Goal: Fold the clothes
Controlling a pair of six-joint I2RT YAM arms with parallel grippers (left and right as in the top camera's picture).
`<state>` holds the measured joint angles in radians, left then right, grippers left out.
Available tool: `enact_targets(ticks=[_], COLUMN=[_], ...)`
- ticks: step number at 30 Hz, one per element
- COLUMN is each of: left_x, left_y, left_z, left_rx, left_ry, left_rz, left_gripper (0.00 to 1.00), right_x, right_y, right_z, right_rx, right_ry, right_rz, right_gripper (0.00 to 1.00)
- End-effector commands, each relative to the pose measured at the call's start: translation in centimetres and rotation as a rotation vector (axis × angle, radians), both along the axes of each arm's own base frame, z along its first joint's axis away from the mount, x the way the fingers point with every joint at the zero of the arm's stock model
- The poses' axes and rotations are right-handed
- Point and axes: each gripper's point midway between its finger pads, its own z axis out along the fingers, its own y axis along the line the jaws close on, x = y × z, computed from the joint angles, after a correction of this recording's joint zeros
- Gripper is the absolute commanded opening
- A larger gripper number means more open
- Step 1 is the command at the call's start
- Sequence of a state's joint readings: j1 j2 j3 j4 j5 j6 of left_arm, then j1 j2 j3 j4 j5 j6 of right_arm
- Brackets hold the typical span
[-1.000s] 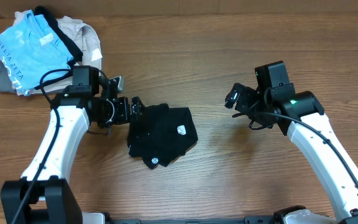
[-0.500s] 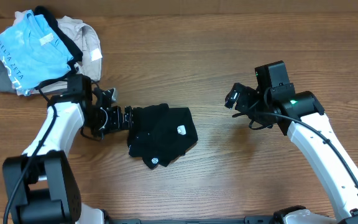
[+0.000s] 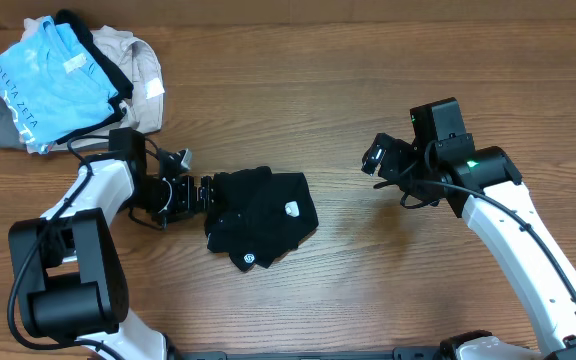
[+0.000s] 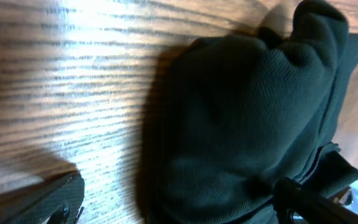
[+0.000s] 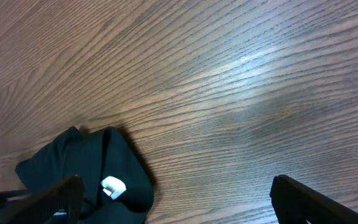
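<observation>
With both jaws spread wide and nothing held, the left gripper (image 3: 206, 190) sits low at the left edge of the folded-up black soft-fabric T-shirt (image 3: 261, 217). In the left wrist view the bunched dark fabric (image 4: 247, 118) fills only the right part of the space between the two fingers. The fingers are not pinched on it, and I cannot tell if either one touches the cloth. The left arm (image 3: 103, 195) reaches in from the near left side.

The right gripper (image 3: 376, 158) is also fully spread and has hold of nothing. It sits over bare wood right of the table's middle, well apart from the T-shirt. The right wrist view shows the shirt (image 5: 86, 171) at lower left of its frame, beyond the left finger (image 5: 42, 198).

The T-shirt lies as a compact, roughly square bundle a little left of the middle of the brown wood-grain table (image 3: 368, 60), nearer the near edge than the far one. A small white neck tag (image 3: 292, 209) faces up on the bundle's right part. A tiny white round logo (image 3: 249, 258) shows at its near corner.

In the far left corner is a heap of other clothes. A light blue shirt with white lettering (image 3: 43, 85) is on top, a beige garment (image 3: 143, 65) is to its right, and a grey garment (image 3: 3, 120) lies under its left side.
</observation>
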<state>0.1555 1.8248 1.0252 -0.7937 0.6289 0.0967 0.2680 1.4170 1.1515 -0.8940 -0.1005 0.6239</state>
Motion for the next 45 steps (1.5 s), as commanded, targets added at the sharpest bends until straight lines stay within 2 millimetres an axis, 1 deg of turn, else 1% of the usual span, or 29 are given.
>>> enact_targets(ticks=[1,7,13,19,23,24,25,26,27,28,29,30,31,34,37,42,45], left_x=[-0.4,-0.8,-2.1,-2.7,-2.9,-3.0,-3.1,-3.1,-3.1,-3.2,-3.3,-3.4,-3.5,-3.7,-3.7,-4.2,-4.7], left_y=[-0.3,-1.6,-2.3,-2.5,-2.2,-2.3,-2.3,-2.2,-2.1,-1.9,-1.8,-1.8,-1.8,-1.9,-2.1,-2.5,-2.8], left_z=[-1.4,-2.3,-4.5,-6.2,-6.8,-6.8,-6.8,-6.8,-6.9,-7.1,-7.2,-7.2,-7.1,-7.1,-7.1,-7.2,-7.4], left_rx=[-0.035,-0.139,-0.155,-0.153,-0.129,-0.129,-0.13,-0.127,-0.116,-0.103,-0.095,-0.091,-0.092,-0.093,-0.092,-0.075,-0.044], left_ry=[0.02,0.058,0.146,0.19,0.206,0.211,0.213,0.213,0.215,0.218,0.221,0.227,0.233,0.239,0.24,0.251,0.267], left_rz=[-0.024,-0.03,-0.041,-0.049,-0.05,-0.05,-0.05,-0.051,-0.052,-0.055,-0.056,-0.056,-0.056,-0.059,-0.067,-0.094,-0.124], left_gripper=[1.0,1.0,1.0,1.0,1.0,0.98,0.93,0.87,0.77,0.72,0.7,0.72,0.77,0.82,0.81,0.77,0.77], right_x=[0.0,0.0,0.1,0.1,0.1,0.1,0.1,0.1,0.1,0.1,0.1,0.1,0.1,0.1,0.1,0.1,0.1], right_y=[0.0,0.0,0.0,0.0,0.0,0.0,0.0,0.0,0.0,0.0,0.0,0.0,0.0,0.0,0.0,0.0,0.0], right_z=[-0.1,0.0,0.0,0.0,0.0,0.0,0.0,0.0,0.0,0.0,0.0,0.0,0.0,0.0,0.0,0.0,0.0], right_rx=[0.003,0.003,0.003,0.004,0.004,0.003,0.004,0.004,0.004,0.004,0.004,0.004,0.004,0.004,0.004,0.004,0.004], right_ry=[0.0,-0.001,-0.003,-0.003,-0.003,-0.003,-0.003,-0.003,-0.003,-0.004,-0.003,-0.003,-0.003,-0.003,-0.003,-0.003,-0.003], right_rz=[0.003,0.003,0.003,0.003,0.003,0.003,0.003,0.003,0.003,0.003,0.003,0.003,0.003,0.003,0.003,0.003,0.003], right_gripper=[1.0,1.0,1.0,1.0,1.0,1.0,1.0,1.0,1.0,1.0,1.0,1.0,1.0,1.0,1.0,1.0,1.0])
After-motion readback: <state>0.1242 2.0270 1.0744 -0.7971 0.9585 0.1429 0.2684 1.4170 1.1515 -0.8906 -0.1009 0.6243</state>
